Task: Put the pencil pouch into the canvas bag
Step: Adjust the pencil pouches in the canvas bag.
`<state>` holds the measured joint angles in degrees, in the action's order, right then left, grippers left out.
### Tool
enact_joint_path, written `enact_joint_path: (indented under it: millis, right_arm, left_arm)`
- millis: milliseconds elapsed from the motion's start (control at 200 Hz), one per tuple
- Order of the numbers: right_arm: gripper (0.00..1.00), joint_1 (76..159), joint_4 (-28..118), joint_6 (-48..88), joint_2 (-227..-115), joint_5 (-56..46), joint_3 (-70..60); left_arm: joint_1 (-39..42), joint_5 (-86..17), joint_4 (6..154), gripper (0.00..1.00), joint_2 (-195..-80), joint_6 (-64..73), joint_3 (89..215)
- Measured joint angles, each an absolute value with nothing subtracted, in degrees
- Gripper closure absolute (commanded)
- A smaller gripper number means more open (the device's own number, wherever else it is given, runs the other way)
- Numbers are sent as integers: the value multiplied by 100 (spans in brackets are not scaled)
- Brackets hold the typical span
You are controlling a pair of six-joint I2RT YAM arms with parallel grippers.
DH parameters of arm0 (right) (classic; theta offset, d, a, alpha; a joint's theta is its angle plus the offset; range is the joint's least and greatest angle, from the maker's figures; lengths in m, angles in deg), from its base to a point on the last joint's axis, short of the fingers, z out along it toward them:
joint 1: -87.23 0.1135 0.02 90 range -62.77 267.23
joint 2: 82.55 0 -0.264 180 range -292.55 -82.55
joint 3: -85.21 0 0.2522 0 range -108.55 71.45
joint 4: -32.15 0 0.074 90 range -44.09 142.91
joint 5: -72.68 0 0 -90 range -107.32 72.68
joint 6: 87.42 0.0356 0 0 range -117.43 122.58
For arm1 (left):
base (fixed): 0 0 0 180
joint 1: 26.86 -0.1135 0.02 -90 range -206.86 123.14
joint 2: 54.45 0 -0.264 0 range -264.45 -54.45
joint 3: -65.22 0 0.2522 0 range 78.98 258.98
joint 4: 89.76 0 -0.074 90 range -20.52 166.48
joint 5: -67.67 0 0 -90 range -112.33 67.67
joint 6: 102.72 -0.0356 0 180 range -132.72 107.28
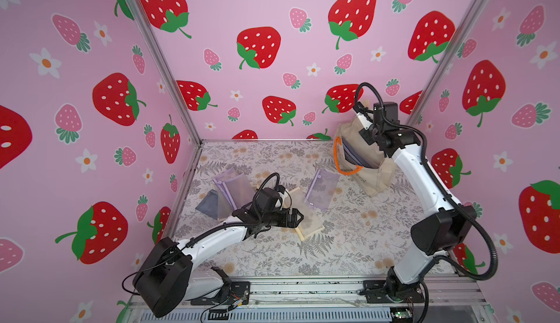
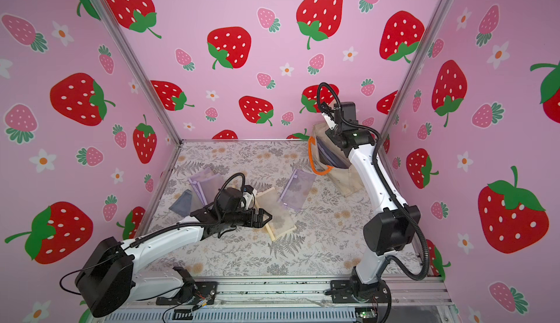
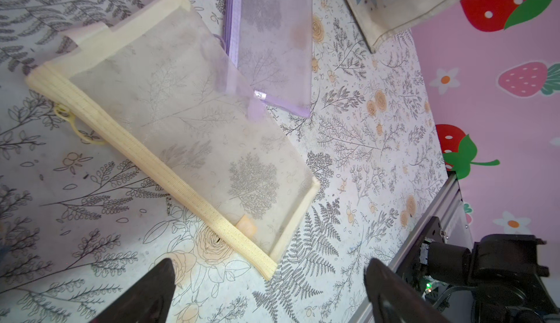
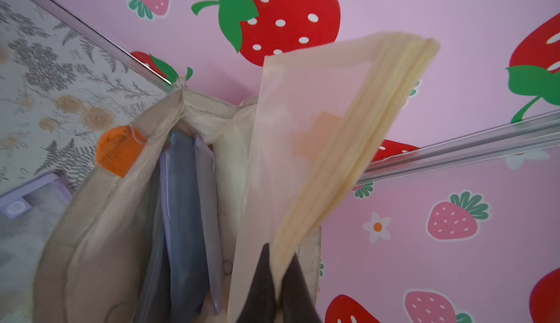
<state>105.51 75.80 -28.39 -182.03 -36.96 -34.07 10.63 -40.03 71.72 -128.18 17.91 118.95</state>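
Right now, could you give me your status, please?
Right jaws shut on cream pouch, at canvas bag mouth. Left jaws open near tabletop cream pouch. Grey pouch, purple pouch already inside.

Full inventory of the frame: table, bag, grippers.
canvas bag: 1, cream-beige, orange handle, back right corner
bagged pouches: at least 2, grey-blue and lilac, inside bag
held cream pouch: 1, cream, at bag mouth
table cream pouch: 1, cream, mid-table
purple pouch: 1, purple, corner under table cream pouch
lilac pouches: count unclear, lilac, left pile
grey-blue pouch: 1, grey-blue, beside pile
floral mat: 1, grey-peach, tabletop
left gripper: 1, black, open above table cream pouch
right gripper: 1, black, shut on held cream pouch
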Motion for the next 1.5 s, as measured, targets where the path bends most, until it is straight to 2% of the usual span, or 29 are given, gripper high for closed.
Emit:
enact_joint_path:
  millis: [285, 775, 1111, 1276, 1501]
  right_arm:
    - [100, 10383, 7066, -3166, -18483, -3672, -3072]
    - [100, 10269, 6854, -2821, -18994, -3268, -2869]
    - [100, 10167, 6723, -2248, -18439, -2885, -1936]
    - [100, 10145, 6605, -2137, -18238, -2839, -2124]
    - [100, 10147, 6651, -2288, -18850, -3034, -3035]
  left_arm:
    - [1044, -4105, 7244, 1, -12818, 1664, 12166]
    - [926, -4149, 7288, 1, -12772, 1643, 12163]
    - [860, -4208, 7430, 1, -12753, 1662, 12078]
    - [849, -4247, 7502, 1, -12761, 1688, 12041]
    - [825, -4249, 7542, 1, -12759, 1704, 11956]
